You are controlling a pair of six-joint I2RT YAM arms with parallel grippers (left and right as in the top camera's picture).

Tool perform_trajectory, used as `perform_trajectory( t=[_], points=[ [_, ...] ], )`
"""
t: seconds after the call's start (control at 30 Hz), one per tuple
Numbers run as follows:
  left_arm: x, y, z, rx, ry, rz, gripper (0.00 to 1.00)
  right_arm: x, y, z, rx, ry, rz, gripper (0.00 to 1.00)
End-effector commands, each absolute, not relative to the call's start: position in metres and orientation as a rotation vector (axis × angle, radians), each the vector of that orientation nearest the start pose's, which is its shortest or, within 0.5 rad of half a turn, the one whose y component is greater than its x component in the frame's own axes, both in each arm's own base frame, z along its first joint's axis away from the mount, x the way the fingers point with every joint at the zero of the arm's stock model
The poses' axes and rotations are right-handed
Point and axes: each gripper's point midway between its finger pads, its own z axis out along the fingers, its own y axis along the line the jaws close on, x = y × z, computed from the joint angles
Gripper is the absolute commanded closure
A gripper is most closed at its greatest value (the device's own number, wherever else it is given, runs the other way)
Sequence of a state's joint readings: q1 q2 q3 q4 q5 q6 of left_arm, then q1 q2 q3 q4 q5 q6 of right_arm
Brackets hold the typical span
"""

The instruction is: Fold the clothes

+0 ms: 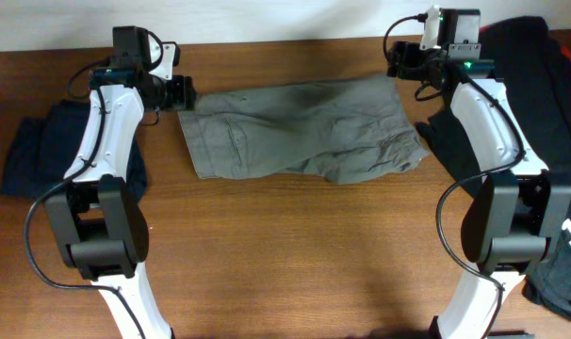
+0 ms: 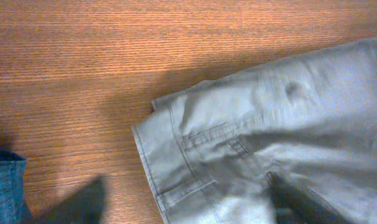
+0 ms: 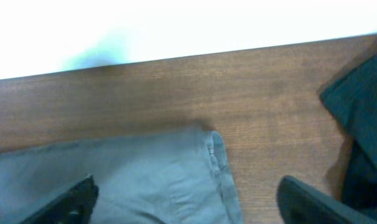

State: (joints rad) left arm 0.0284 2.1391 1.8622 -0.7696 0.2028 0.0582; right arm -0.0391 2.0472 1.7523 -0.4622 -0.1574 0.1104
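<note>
**Grey shorts spread at the back, both pairs of fingers released**

One pair of grey shorts (image 1: 304, 127) lies flat at the back middle of the worktop (image 1: 295, 245), rumpled toward its right end. One navy piece (image 1: 31, 151) sits at the left edge, partly under the left arm. Black cloth (image 1: 540, 56) is heaped along the right edge; how many pieces it holds is unclear. The left fingers (image 2: 300, 199) are spread wide at the waistband corner, gripping nothing. The right fingers (image 3: 64, 202) are parted even wider at the far right corner. Bare wood runs across the front between the arm bases.
</note>
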Motion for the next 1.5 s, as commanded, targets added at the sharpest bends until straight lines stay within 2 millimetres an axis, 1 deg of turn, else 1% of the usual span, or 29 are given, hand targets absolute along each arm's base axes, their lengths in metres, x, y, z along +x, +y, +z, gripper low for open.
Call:
perform_trajectory(
  t=[0.0,0.17,0.2,0.23,0.37,0.47,0.6,0.67,0.7,0.73,0.77,0.8,0.9,1.0,1.03,1.1,1.13,1.2,1.23,1.3,1.4,1.47],
  points=[
    [0.533,-0.015,0.121,0.093,2.599,-0.222,0.01,0.570,0.002,0.164,0.104,2.348,0.202,0.01],
    [0.521,-0.016,0.115,0.087,2.654,-0.230,0.01,0.545,0.004,0.142,0.120,2.483,0.216,0.01],
    [0.517,-0.016,0.113,0.086,2.669,-0.232,0.01,0.538,0.005,0.137,0.124,2.518,0.222,0.01],
    [0.512,-0.016,0.110,0.083,2.693,-0.235,0.01,0.526,0.006,0.129,0.133,2.577,0.225,0.01],
    [0.507,-0.016,0.102,0.081,2.716,-0.239,0.01,0.506,0.010,0.118,0.140,2.668,0.255,0.01],
    [0.502,-0.016,0.091,0.077,2.746,-0.244,0.01,0.497,0.011,0.114,0.145,2.705,0.263,0.01],
    [0.492,-0.017,0.077,0.074,2.784,-0.250,0.01,0.496,0.009,0.112,0.153,2.716,0.249,0.01],
    [0.490,-0.017,0.075,0.073,2.791,-0.251,0.01,0.495,0.010,0.110,0.153,2.723,0.255,0.00],
    [0.491,-0.017,0.075,0.073,2.788,-0.250,0.01,0.493,0.010,0.107,0.153,2.734,0.255,0.02],
    [0.493,-0.017,0.076,0.073,2.780,-0.250,0.01,0.496,0.010,0.103,0.153,2.733,0.257,0.03],
    [0.493,-0.017,0.076,0.074,2.776,-0.251,0.01,0.501,0.010,0.102,0.150,2.716,0.255,0.03],
    [0.495,-0.017,0.077,0.075,2.769,-0.253,0.01,0.509,0.010,0.103,0.144,2.685,0.254,0.04],
    [0.501,-0.020,0.080,0.083,2.738,-0.272,0.01,0.538,0.012,0.115,0.113,2.558,0.269,0.13],
    [0.508,-0.024,0.084,0.093,2.703,-0.300,0.01,0.562,0.019,0.124,0.043,2.451,0.310,0.16],
    [0.510,-0.025,0.085,0.097,2.691,-0.310,0.01,0.567,0.019,0.123,0.040,2.432,0.309,0.18],
    [0.514,-0.025,0.087,0.089,2.675,-0.313,0.01,0.578,0.019,0.118,0.033,2.399,0.305,0.18],
    [0.516,-0.026,0.088,0.082,2.668,-0.315,0.01,0.582,0.018,0.114,0.032,2.392,0.304,0.18],
    [0.517,-0.027,0.089,0.086,2.658,-0.330,0.01,0.583,0.019,0.098,0.035,2.413,0.313,0.18],
    [0.519,-0.030,0.090,0.092,2.648,-0.347,0.01,0.580,0.021,0.082,0.037,2.451,0.329,0.18],
    [0.521,-0.033,0.092,0.101,2.634,-0.367,0.01,0.573,0.022,0.059,0.047,2.513,0.340,0.18],
    [0.524,-0.037,0.095,0.114,2.613,-0.378,0.01,0.561,0.023,0.034,0.062,2.591,0.348,0.18],
    [0.526,-0.040,0.096,0.123,2.605,-0.378,0.01,0.552,0.025,0.022,0.068,2.644,0.354,0.18]
  ],
)
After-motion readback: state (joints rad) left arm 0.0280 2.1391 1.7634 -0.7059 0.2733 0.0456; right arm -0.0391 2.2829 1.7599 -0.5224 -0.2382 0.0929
